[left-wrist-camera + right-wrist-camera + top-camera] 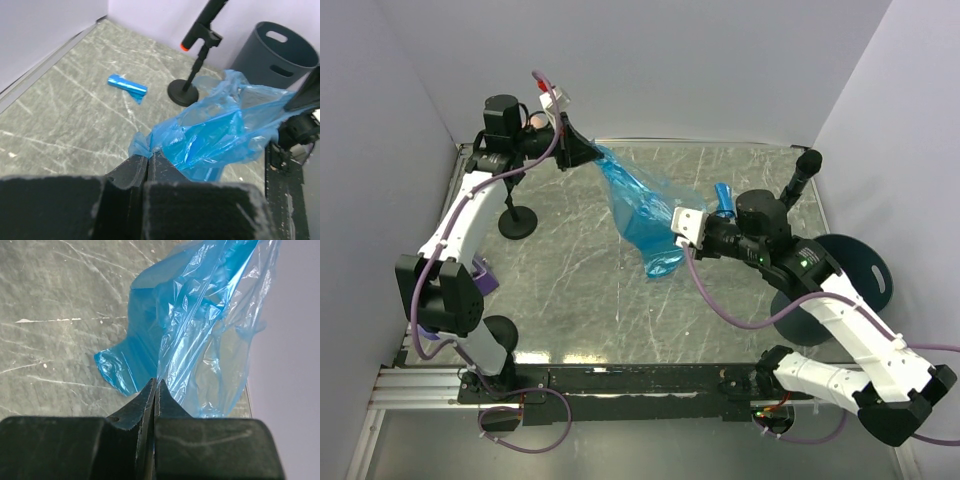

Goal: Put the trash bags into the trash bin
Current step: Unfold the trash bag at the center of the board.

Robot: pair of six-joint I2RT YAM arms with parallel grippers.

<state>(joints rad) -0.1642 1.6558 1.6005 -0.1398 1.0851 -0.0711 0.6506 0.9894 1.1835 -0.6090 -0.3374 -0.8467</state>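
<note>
A long sheet of blue trash bag [642, 212] hangs stretched above the table between my two grippers. My left gripper [594, 154] is shut on its far end, and the film bunches at the tips [150, 154]. My right gripper [672, 232] is shut on the near side of the bag [200, 325], pinching its edge at the tips [156, 383]. A small tight blue roll [724, 196] lies on the table behind the right wrist, also seen in the left wrist view [127, 86]. The dark trash bin [865, 270] stands on the table at its right edge, partly behind my right arm [280, 50].
One microphone stand with a round black base [517, 222] stands at the left back. A second stand [802, 172] rises at the right back, near the roll and the bin. Grey walls close in the table on the left, back and right.
</note>
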